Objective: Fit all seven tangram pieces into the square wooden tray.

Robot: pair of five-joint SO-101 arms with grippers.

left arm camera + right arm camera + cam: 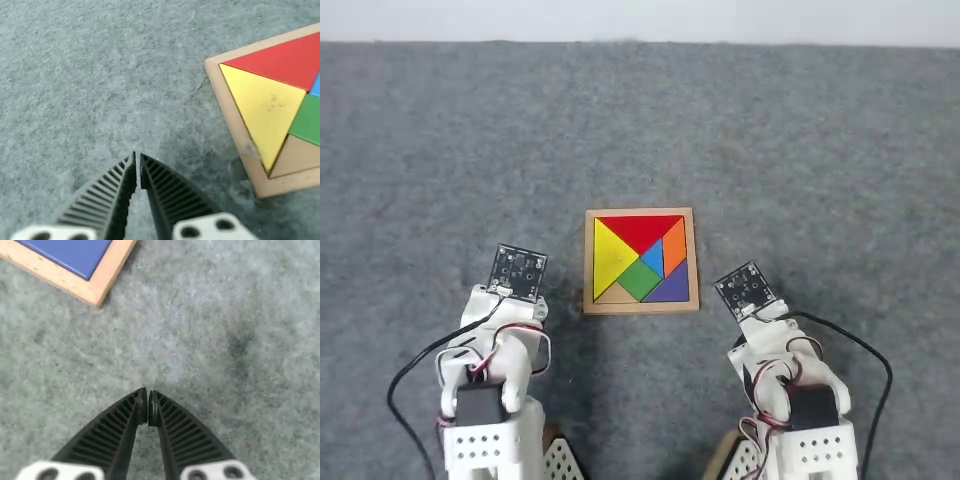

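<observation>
Tray (589,262) sat mid-surface with all seven pieces (642,232) seated, so the task looked done. Left gripper (138,167) and right gripper (148,405) were closed and empty off its near corners. I'd say no further pick was needed.

7 tangram pieces (642,232) (1 unpainted), 1 tray (640,309), 2 arms (485,400).

We can read no text, number or sign. The tray (588,262) rim and the pieces (640,233) are plain. The left board (518,272) and right board (745,289), on the wrists, carry marks too small for us to make out.
</observation>
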